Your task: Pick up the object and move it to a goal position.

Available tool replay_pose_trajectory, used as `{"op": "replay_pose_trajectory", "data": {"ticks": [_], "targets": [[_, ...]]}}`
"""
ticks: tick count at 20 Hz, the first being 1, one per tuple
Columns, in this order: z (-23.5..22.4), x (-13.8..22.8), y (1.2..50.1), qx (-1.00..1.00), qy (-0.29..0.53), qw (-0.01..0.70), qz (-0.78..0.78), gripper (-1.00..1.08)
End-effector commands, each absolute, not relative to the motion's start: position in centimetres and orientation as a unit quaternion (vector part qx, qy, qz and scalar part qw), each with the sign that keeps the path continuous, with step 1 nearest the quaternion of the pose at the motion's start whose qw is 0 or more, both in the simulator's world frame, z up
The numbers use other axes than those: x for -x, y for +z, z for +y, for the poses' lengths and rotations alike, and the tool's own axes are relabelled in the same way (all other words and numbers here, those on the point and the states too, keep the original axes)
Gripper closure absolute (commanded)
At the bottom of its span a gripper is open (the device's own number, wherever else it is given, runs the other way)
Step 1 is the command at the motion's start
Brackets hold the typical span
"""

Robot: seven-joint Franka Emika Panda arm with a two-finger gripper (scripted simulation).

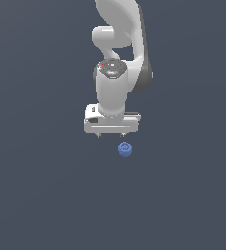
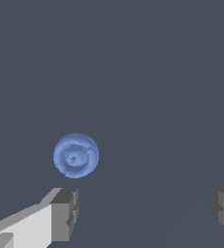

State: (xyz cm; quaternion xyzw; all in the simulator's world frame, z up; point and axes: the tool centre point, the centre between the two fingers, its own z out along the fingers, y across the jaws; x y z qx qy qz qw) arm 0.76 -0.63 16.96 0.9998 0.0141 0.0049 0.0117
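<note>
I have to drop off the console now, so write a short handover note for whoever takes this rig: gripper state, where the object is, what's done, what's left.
Gripper: open, empty, fingers wide apart in the wrist view.
Blue object: on the surface, not between the fingers; it lies just ahead of them, nearer one finger.
Done: nothing grasped yet.
Left: line up over the object, descend, close, lift, carry to the goal. No goal marker is visible in either view.

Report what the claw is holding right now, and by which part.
Nothing is held. The claw is open, its fingers spread wide with nothing between them. The blue knob lies apart from both fingers, untouched on the grey surface.
</note>
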Motion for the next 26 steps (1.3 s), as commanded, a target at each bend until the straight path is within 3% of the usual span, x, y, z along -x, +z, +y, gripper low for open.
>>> {"op": "replay_pose_trajectory", "data": {"ticks": [1,14,26], "targets": [[-0.6,-0.8,17.0,-1.000,0.005,0.012,0.014,-0.92],[-1.6,0.3,15.3,-1.000,-0.010,0.003,-0.022,-0.92],[-0.8,0.1,14.6,-0.999,-0.010,0.005,0.053,-0.92]]}}
